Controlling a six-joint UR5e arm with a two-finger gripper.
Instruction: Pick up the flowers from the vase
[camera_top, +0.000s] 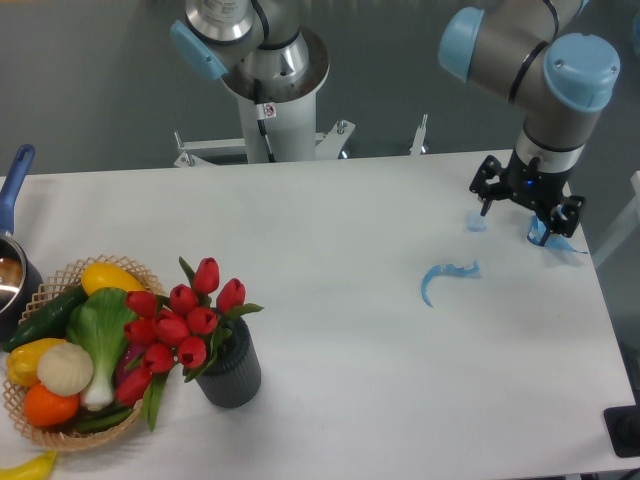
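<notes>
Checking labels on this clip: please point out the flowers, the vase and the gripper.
flowers (186, 326), fixed camera, a red bud mid-bunch
vase (235, 378), fixed camera, ribbed side
gripper (512, 219), fixed camera, midway between fingertips

The flowers (180, 335) are a bunch of about 10 red tulip buds on green stems with green leaves. They stand in the vase (231, 368) and lean out to the left over its rim, the buds clustered above and beside it, 1 long leaf hanging down low on the left. The vase is short, dark grey and cylindrical, with vertical ribs. It stands upright near the table's front left.
</notes>
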